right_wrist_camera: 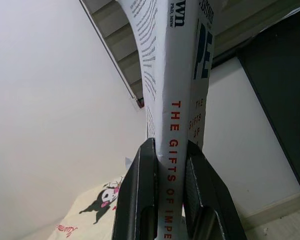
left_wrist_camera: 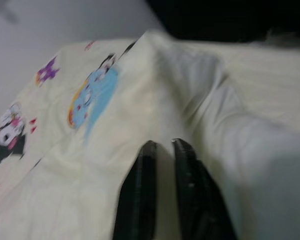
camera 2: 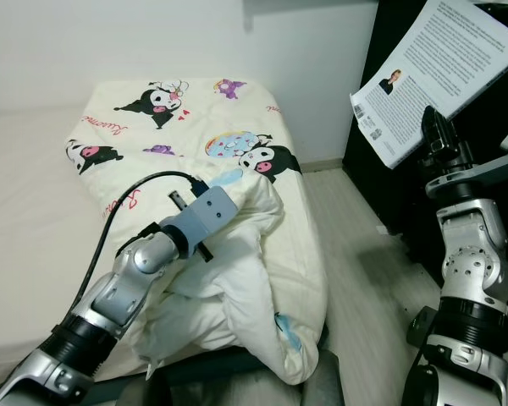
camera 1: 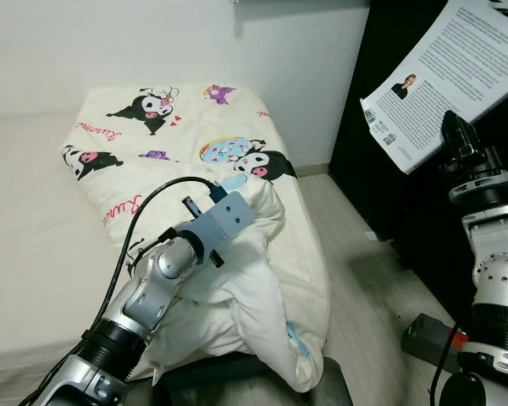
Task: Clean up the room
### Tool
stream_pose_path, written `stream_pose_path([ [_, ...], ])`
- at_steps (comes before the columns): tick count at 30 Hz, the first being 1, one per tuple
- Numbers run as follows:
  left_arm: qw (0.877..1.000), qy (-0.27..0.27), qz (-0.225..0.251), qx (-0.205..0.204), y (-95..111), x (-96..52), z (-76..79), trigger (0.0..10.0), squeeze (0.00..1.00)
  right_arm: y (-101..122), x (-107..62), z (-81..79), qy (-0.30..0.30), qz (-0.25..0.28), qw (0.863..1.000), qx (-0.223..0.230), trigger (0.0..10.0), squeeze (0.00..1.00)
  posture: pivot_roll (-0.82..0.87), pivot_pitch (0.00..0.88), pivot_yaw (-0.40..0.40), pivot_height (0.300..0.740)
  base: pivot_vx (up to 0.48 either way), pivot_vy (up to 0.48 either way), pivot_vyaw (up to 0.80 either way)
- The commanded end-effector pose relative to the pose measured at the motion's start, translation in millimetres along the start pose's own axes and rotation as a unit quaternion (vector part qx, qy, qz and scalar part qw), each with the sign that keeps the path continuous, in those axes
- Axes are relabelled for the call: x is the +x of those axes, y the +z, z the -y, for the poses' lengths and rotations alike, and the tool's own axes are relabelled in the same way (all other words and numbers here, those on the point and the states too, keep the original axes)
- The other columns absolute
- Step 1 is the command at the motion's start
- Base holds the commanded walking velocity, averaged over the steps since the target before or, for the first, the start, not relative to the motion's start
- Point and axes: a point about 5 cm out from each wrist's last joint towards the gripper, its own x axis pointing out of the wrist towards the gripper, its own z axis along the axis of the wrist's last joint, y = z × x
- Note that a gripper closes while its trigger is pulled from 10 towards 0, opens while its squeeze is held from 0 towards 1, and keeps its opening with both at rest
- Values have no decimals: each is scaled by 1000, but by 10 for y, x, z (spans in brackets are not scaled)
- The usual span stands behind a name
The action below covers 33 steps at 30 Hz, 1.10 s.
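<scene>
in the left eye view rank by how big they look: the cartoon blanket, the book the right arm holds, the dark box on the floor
1. Cartoon blanket, by far the largest.
2. Book, gripped in the right pincer; being raised toward the camera may enlarge it.
3. Dark box on the floor, smallest.

- White wall (camera 1: pixel 152 42) behind the bed.
- Pale wood-look floor (camera 1: pixel 364 279) beside the bed.
- Tall black cabinet (camera 1: pixel 381 169) against the wall.
- Dark grey box (camera 1: pixel 427 338) on the floor.

right gripper (camera 2: pixel 432 127) gripping book (camera 2: pixel 436 72), left gripper (camera 2: pixel 237 207) on quilt (camera 2: pixel 237 279)
</scene>
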Motion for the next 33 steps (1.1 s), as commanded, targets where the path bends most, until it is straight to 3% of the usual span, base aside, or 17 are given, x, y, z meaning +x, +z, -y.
stream_pose_path([
  [1,1000,-14,0,8,-15,-17,67,10000,1000,65,34,-52,12,25,1000,-1,0,0,-102,30,-16,475,0,0,0],
  [6,1000,-10,1,16,-3,-11,101,10000,1000,64,36,-60,13,25,1000,0,0,0,-103,32,-15,475,0,0,0],
  [14,998,24,-20,63,-33,7,82,10000,1000,53,30,-69,14,24,1000,2,0,0,-103,37,-17,475,0,0,0],
  [15,996,26,-28,78,-53,10,83,10000,0,52,32,-73,14,24,1000,2,0,0,-102,38,-17,475,0,0,0],
  [23,989,56,-66,122,-159,18,53,10000,0,62,34,-72,15,27,1000,4,0,0,-104,38,-13,475,0,0,0],
  [26,983,86,-77,143,-182,19,-42,10000,0,68,29,-82,14,29,999,4,0,0,-104,37,-13,475,0,0,0],
  [27,981,91,-83,151,-203,17,-72,0,0,70,30,-81,14,29,999,4,0,0,-106,38,-10,475,0,0,0],
  [33,977,100,-94,161,-257,3,-149,0,0,77,31,-78,15,31,999,4,0,0,-106,37,-12,475,0,0,0],
])
